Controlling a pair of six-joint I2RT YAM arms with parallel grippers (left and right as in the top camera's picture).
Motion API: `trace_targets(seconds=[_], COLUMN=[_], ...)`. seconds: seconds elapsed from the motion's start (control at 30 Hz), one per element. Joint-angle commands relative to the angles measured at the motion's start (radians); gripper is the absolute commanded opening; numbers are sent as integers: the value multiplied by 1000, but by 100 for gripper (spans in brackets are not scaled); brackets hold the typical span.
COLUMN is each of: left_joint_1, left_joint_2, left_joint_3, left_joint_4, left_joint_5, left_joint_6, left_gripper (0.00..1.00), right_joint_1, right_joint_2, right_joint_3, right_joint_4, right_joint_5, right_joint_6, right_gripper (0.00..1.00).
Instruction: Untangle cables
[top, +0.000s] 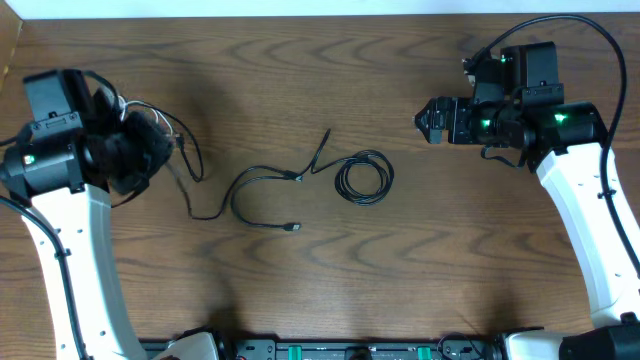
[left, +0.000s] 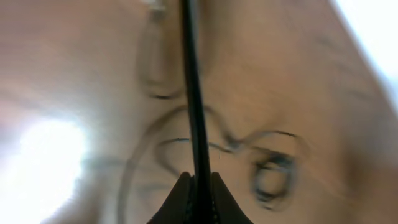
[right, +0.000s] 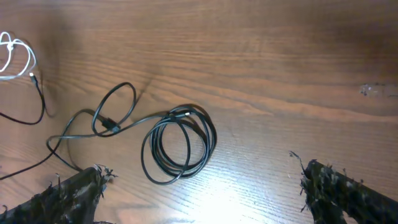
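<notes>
Overhead, I see the black cables (top: 265, 170) spread across mid-table (top: 320, 60), with a loose run on the left and a coil (top: 343, 183) to its right; the left pincer (top: 160, 148) sits at the strands' left end and the right pincer (top: 425, 121) hangs apart beyond the coil. My left wrist view is blurred, but that pincer's (left: 199, 186) jaws are pinched onto one black cable (left: 193, 93). On the right wrist view its pincer (right: 199, 168) is spread wide and holds nothing, above the coil (right: 149, 154), with a white cord (right: 29, 57) far left.
</notes>
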Motion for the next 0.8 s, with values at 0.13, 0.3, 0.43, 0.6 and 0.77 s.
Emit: trace_targets(seconds=[0.13,0.3,0.43,0.6,0.77], left_joint_1=[55,130,188,267,355], left_joint_2=[40,111,180,262,350], left_joint_3=[7,7,7,7,7], left_joint_4=[-25,-24,-19,73,212], left_joint_5=[-513,-628,-792,-894,-924], left_joint_6=[15,15,19,19,68], left_gripper=[7,7,7,7,7], right_joint_1=[7,7,7,7,7], right_joint_2=[7,7,7,7,7], right_joint_3=[1,1,1,1,1], right_joint_4=[5,3,4,7,6], right_joint_5=[1,1,1,1,1], right_joint_6=[-22,-43,-48,-48,-67], right_gripper=[99,99,99,99,99])
